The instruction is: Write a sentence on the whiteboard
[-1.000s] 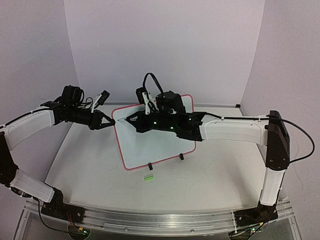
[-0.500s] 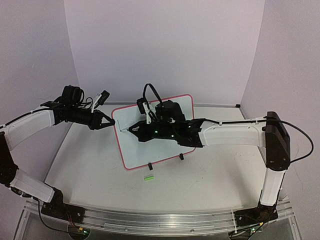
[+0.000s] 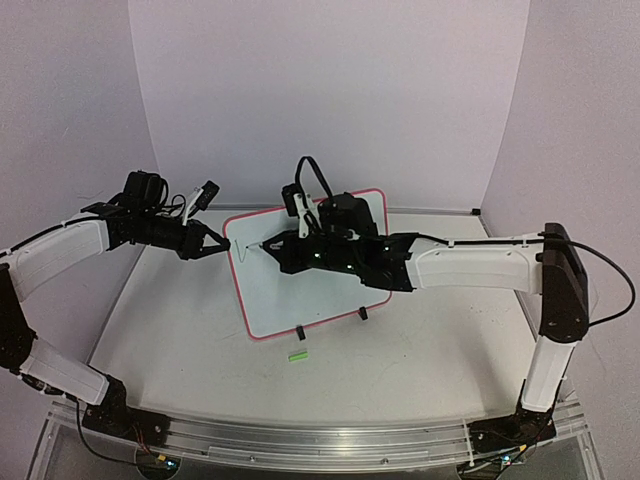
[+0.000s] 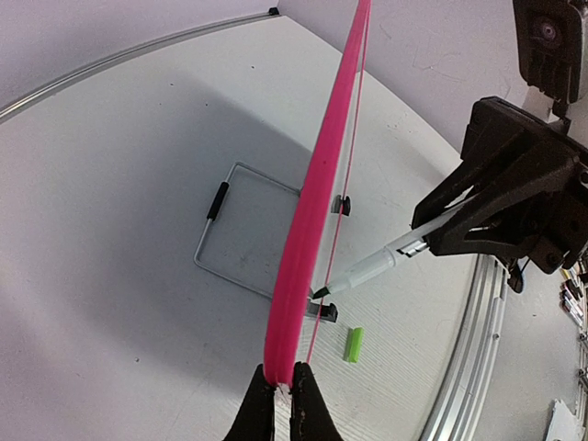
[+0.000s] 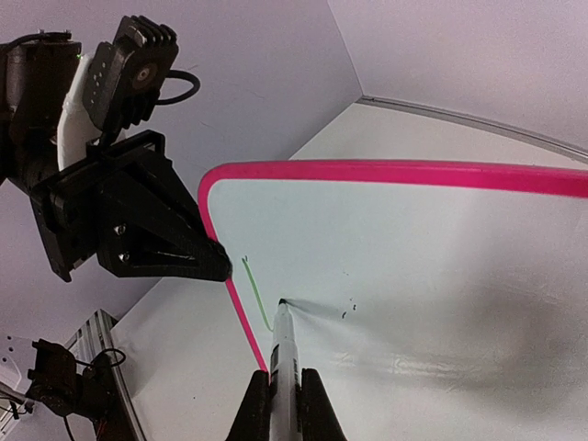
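The whiteboard (image 3: 310,295) with its red-pink frame stands tilted on the table's middle, on two black clip feet (image 3: 300,332). My left gripper (image 3: 222,243) is shut on the frame's left edge, as the left wrist view (image 4: 280,386) shows edge-on. My right gripper (image 3: 275,243) is shut on a white marker (image 5: 283,354) whose dark tip touches the board's face (image 5: 413,239) near the upper left. Of the sentence only one thin green stroke (image 5: 255,292) shows, just left of the tip. The marker also shows in the left wrist view (image 4: 367,271).
The marker's green cap (image 3: 297,355) lies on the table in front of the board, also in the left wrist view (image 4: 355,344). A wire stand (image 4: 241,230) props the board from behind. Purple walls close the back and sides; a metal rail (image 3: 300,440) runs along the near edge.
The right gripper carried the marker tip down along the board's left side, then up and to the right, leaving a green stroke. The left gripper and the board have not moved.
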`<state>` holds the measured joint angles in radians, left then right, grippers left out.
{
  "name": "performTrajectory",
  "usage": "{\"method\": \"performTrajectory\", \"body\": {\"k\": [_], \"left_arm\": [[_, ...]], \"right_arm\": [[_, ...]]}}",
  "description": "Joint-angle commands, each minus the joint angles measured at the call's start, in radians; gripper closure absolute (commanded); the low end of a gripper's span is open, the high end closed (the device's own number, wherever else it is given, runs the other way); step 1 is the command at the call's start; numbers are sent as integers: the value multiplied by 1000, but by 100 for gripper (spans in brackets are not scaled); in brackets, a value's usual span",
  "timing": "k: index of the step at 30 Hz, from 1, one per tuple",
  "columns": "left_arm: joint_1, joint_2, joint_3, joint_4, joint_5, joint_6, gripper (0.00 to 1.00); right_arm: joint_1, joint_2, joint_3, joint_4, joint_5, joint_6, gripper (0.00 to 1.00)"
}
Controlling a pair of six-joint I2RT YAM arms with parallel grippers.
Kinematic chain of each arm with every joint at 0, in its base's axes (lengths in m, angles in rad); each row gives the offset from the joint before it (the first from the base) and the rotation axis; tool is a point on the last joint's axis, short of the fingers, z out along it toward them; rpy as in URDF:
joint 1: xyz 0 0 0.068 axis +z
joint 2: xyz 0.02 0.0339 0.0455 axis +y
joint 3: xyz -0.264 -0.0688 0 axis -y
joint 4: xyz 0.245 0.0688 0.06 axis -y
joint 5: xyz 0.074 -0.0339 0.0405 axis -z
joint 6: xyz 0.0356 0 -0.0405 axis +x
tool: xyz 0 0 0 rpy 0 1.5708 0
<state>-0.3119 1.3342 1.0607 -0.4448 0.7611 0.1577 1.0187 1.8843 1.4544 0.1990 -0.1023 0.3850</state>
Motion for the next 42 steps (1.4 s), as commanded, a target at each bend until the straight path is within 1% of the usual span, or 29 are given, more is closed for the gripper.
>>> {"method": "performTrajectory", "body": {"k": [1, 8, 22, 42], "left_arm": [[-6, -17, 8, -11, -21, 40, 100], [-6, -17, 9, -11, -22, 40, 100], [-7, -20, 8, -11, -20, 40, 100], [-9, -19, 8, -11, -19, 40, 100]], "right_arm": [[-7, -38, 16, 43, 46, -12, 100], [-7, -36, 0, 43, 56, -10, 100], [-7, -54, -91, 43, 61, 25, 100], [-8, -78, -13, 51, 123, -19, 100]]}}
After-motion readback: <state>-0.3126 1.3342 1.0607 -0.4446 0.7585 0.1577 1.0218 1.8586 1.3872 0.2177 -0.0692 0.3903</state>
